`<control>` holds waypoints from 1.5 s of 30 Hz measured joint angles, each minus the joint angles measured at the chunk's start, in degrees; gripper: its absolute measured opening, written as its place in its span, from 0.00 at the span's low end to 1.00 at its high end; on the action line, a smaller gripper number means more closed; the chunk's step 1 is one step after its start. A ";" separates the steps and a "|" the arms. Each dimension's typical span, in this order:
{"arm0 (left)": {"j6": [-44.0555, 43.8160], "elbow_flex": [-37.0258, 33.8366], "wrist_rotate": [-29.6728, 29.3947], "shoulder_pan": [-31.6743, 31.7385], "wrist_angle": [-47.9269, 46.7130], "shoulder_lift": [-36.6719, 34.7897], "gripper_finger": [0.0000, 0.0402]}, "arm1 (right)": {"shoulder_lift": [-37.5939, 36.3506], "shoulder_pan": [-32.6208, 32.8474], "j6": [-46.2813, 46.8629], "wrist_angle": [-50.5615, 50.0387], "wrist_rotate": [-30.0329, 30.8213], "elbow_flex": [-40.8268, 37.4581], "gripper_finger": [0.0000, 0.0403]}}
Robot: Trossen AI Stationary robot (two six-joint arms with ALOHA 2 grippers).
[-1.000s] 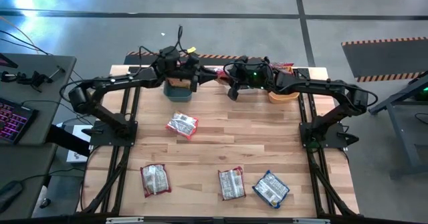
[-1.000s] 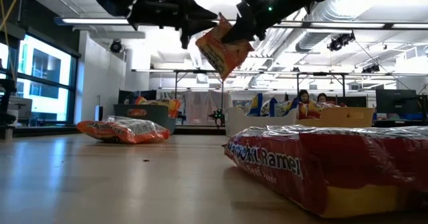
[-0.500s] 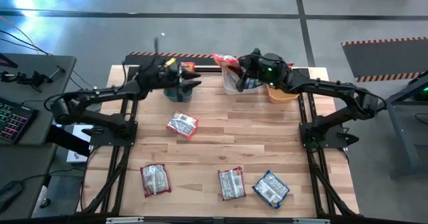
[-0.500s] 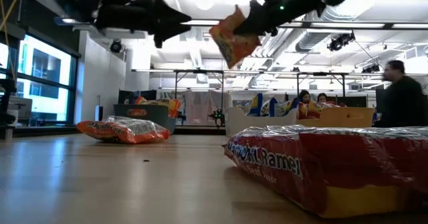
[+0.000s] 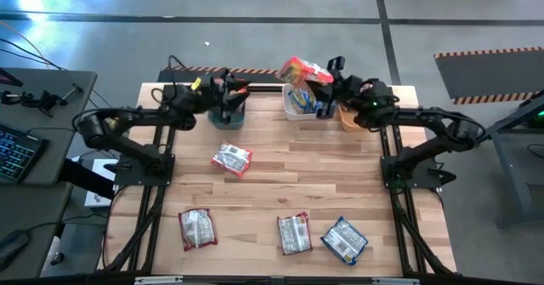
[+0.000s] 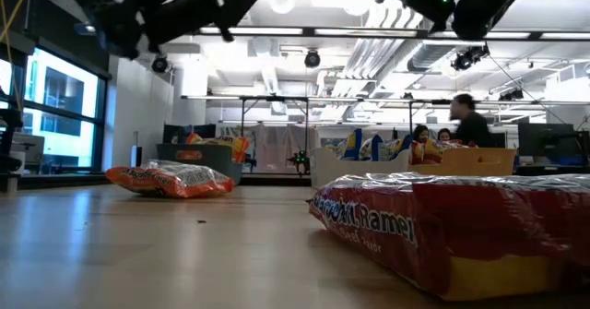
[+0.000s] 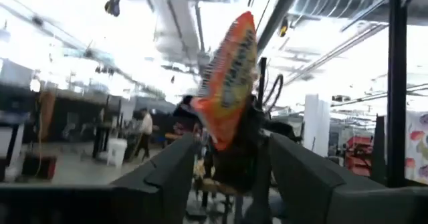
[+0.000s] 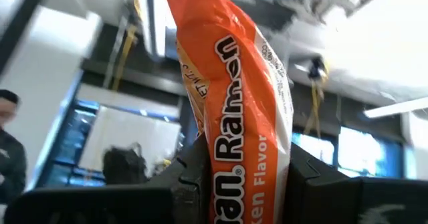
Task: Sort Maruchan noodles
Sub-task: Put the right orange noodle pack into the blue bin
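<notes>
Sort step mid-carry: right tool (image 5: pixel 325 74) grips an orange ramen packet (image 5: pixel 306 70) above the white bin (image 5: pixel 298 106), left tool (image 5: pixel 240 90) open beside it; next, bring the left tool back to the packet.

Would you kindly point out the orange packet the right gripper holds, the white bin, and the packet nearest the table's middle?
orange packet (image 8: pixel 235 117): right wrist view, printed front.
white bin (image 5: pixel 293 112): high view, near rim.
packet nearest the middle (image 5: pixel 231 159): high view, silvery back.

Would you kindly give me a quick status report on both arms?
Right tool shut on orange packet, high above white bin. Left tool open, empty, over teal bin. Nothing in the way.
</notes>
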 joint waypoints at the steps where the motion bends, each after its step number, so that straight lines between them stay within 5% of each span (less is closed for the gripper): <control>1: 0.82 1.93 0.00 -0.37 0.09 1.09 0.47 | 0.00 0.21 0.02 0.09 -0.91 0.99 0.21; 8: 6.44 15.95 3.73 -3.78 -0.79 8.90 0.56 | 0.00 2.13 -0.35 -0.13 -4.52 5.63 0.21; 19: 4.89 29.81 9.16 -5.32 -1.17 17.35 0.57 | 0.04 2.17 0.87 -0.28 -5.31 6.21 0.21; 29: 5.44 34.64 11.06 -5.92 -2.70 19.84 0.57 | 0.04 2.28 0.87 -0.44 -5.46 6.21 0.21; 45: 8.83 40.95 15.15 -6.14 -17.80 19.83 0.50 | 0.04 2.30 -1.33 -5.29 -4.58 6.19 0.21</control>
